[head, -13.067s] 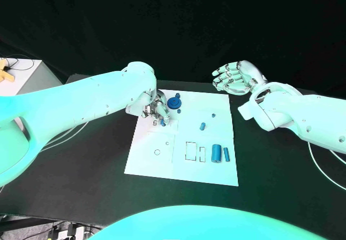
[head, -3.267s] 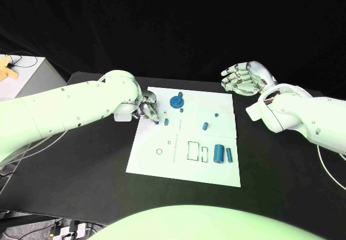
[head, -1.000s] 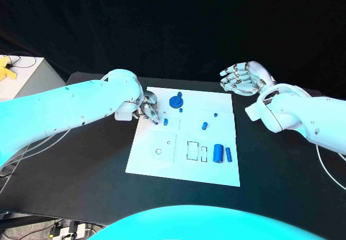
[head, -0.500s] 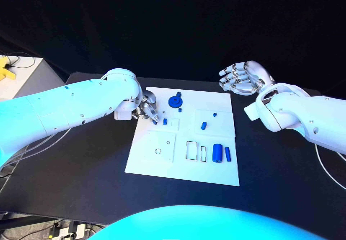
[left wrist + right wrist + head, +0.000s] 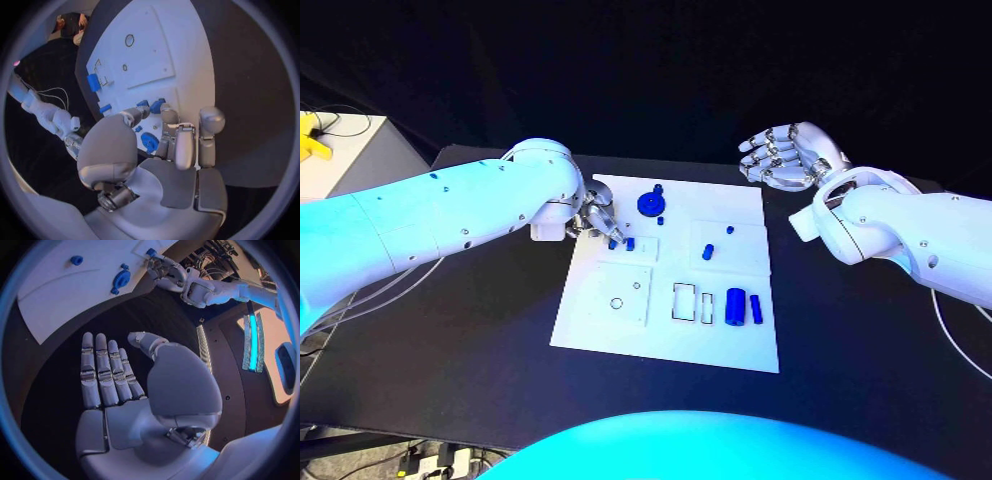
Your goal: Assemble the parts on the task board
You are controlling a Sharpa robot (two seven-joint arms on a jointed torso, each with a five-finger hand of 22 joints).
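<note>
At the left edge of the white board (image 5: 733, 345), the left hand (image 5: 597, 218) hovered low over its far corner, fingers curled downward. A small blue peg (image 5: 629, 243) stood just beside the fingertips (image 5: 612, 238); whether the hand pinched it or merely touched it could not be told from any view. In the left wrist view the fingers (image 5: 177, 145) pointed down at the board, with small blue pieces close under them. Just right of the hand lay a round blue gear-like part (image 5: 651, 204). Further right, near the board's middle, sat another short blue peg (image 5: 708, 251). Toward the near right of the board, two blue cylinders (image 5: 743, 305) lay side by side next to a rectangular slot (image 5: 685, 302). Off the board's far right corner, well apart from every part, the right hand (image 5: 782, 156) hung above the black table (image 5: 473, 340), fingers spread and holding nothing.
</note>
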